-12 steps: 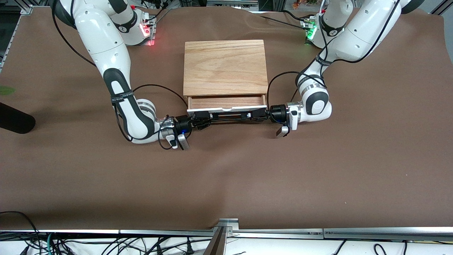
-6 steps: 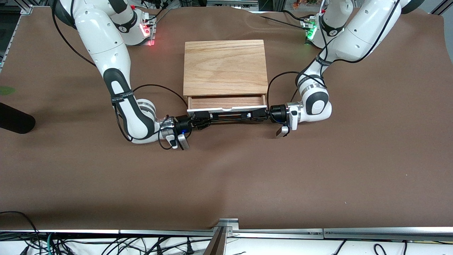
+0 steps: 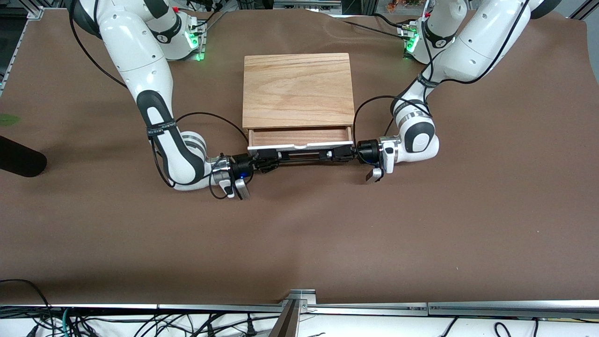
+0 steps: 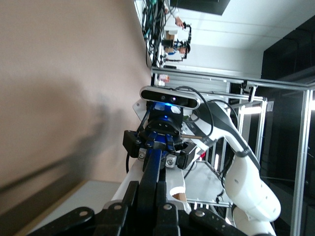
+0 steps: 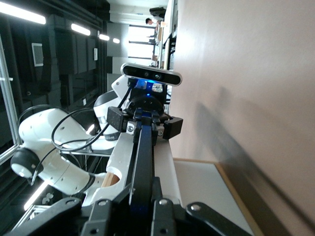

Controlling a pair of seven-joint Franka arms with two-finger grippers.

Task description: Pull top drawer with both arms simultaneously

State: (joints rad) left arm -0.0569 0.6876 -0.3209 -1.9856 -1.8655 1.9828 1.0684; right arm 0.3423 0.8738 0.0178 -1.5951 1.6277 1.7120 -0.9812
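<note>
Brown cloth covers the table [image 3: 299,243], and at its middle, toward the robots' bases, sits a low wooden cabinet [image 3: 298,89] with a pale oak top. From the cabinet's front, the side facing the front camera, the top drawer [image 3: 299,137] stands partly pulled out, showing a strip of reddish-brown wooden floor inside and a thin white front panel with a small notch at its middle. Just in front of that panel runs the long black wire handle [image 3: 304,156], parallel to the panel.

Each end of the handle is taken by one gripper. The left gripper [image 3: 343,153] is pinched on the end toward the left arm's side of the table, its fingers pressed together around the bar; the left wrist view looks straight along the black bar to the other gripper. The right gripper [image 3: 267,162] is clamped the same way on the end toward the right arm's side.

Both arms come down from their bases and bend low over the cloth, their forearms lying nearly level with the handle. Green lights glow at both bases.
</note>
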